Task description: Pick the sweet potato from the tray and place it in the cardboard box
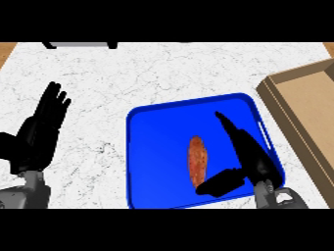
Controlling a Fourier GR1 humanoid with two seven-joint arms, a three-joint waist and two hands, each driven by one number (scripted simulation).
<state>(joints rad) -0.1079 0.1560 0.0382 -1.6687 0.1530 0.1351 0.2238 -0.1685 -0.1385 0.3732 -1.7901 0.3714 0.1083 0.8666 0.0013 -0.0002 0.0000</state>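
Note:
An orange-brown sweet potato (197,159) lies lengthwise in the middle of the blue tray (155,147). My right hand (250,159) hovers over the tray just right of it, open, fingers stretched toward the far edge and thumb angled in below the potato's near end. It does not hold the potato. The cardboard box (315,122) stands open at the right of the tray. My left hand (39,130) rests open at the left, fingers up.
The white marble counter (126,68) spreads under everything, with wooden strips at its left and right edges. A dark-legged grey object (81,44) sits at the far edge.

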